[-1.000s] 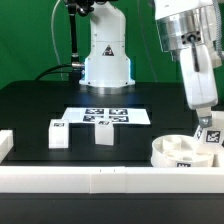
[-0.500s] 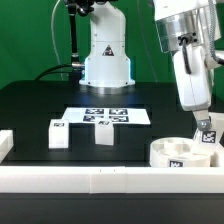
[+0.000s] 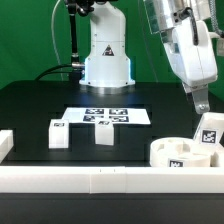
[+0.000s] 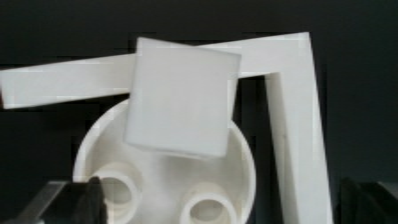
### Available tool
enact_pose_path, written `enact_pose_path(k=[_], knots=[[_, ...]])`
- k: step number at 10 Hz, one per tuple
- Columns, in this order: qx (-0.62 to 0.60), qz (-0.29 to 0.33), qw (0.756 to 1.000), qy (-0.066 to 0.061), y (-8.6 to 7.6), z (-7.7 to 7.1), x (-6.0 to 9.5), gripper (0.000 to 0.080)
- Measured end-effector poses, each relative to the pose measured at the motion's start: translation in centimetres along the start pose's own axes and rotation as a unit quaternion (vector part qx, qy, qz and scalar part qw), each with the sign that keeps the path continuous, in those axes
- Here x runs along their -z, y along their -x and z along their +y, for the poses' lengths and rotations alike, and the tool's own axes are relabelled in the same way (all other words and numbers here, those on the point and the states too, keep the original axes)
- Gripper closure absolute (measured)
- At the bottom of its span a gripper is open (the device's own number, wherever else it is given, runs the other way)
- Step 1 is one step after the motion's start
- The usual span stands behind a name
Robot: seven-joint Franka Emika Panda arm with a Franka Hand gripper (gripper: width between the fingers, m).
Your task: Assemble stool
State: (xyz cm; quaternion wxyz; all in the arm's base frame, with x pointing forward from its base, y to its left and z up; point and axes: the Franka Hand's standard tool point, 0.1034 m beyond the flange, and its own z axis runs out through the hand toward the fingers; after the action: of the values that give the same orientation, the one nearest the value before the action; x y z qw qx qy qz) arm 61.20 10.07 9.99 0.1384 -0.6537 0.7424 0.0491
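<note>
White leg has been released and left standing in the seat, seemingly seated; fingers are spread wide and lifted clear. Two legs remain.

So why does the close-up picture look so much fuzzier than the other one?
Wrist view: the leg sits close to the lens, soft-edged and washed out, and the seat is blurry too. Exterior view: evenly lit, with the tags on the leg crisp.
</note>
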Motion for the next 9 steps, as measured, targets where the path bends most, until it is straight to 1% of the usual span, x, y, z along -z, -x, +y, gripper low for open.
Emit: enact_pose_path(k=[2,3,4,5,6,7,8,9], knots=[[0.003,0.000,1.000,0.002,0.0,0.1,-0.2,0.0150],[0.014,0.001,1.000,0.006,0.0,0.2,-0.2,0.0150],[0.087,0.010,0.995,0.042,-0.4,0.5,0.1,0.0150],[0.135,0.013,0.990,0.048,-1.5,-0.4,0.7,0.0150],[0.186,0.011,0.981,0.049,-2.5,-0.8,1.1,0.0150],[0.208,0.008,0.977,0.050,-3.6,-1.2,1.6,0.0150],[0.189,0.008,0.981,0.043,-3.7,-1.4,2.0,0.0150],[0.191,0.008,0.981,0.044,-3.6,-1.3,1.8,0.0150]])
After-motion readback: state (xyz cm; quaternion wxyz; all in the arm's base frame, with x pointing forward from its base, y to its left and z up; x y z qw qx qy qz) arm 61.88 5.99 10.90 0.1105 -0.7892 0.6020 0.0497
